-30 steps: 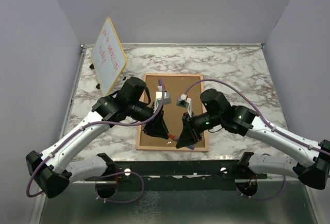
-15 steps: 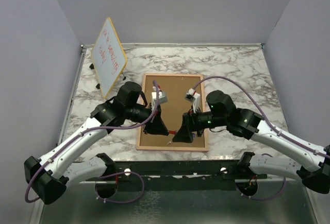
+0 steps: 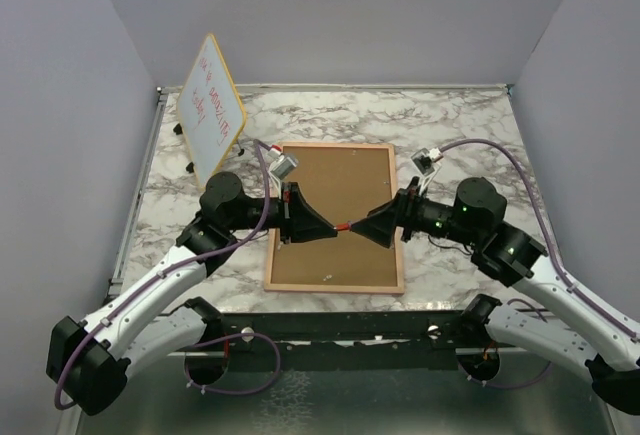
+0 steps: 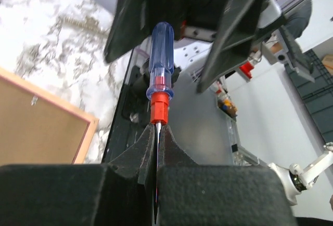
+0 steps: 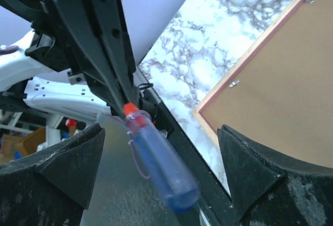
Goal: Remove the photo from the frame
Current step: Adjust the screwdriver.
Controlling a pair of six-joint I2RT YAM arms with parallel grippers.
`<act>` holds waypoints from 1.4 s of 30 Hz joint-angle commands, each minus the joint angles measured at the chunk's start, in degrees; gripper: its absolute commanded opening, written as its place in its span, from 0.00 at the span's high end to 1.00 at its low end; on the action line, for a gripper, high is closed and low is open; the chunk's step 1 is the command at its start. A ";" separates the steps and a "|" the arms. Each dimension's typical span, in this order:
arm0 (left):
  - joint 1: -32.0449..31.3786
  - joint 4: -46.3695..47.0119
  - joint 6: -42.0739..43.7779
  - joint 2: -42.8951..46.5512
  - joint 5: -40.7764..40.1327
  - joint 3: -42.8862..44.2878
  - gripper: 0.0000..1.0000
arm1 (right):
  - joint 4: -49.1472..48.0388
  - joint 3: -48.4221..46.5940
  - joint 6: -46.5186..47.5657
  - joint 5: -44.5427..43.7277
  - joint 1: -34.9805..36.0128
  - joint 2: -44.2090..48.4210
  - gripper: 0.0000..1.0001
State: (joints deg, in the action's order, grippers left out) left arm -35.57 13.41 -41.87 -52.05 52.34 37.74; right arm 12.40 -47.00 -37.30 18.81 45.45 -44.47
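photo: out of sight; the frame [image 3: 340, 180] lay back-up on the desk [image 3: 450, 135], its front hidden.
screwdriver [image 4: 158, 75]: the tip was buried between the shut jaws of the left gripper [image 4: 156, 137]; from above only a red speck of it showed.
handle: blurred in the right wrist view.
clips [image 5: 234, 83]: too small to tell whether they were turned open or shut.
frame edges: cut off in both wrist views, with only a corner showing.
whiteboard [image 3: 212, 105]: the red writing was too small to read.
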 commanded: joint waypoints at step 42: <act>2.50 -9.90 7.99 -1.72 -2.45 8.41 0.35 | 0.68 -8.97 1.46 16.34 -3.09 -6.20 0.99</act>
State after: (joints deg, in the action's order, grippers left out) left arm -33.43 17.39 -41.54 -52.64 57.25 42.76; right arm 10.57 -55.11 -36.14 36.49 42.00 -50.72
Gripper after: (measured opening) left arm 0.297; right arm 0.233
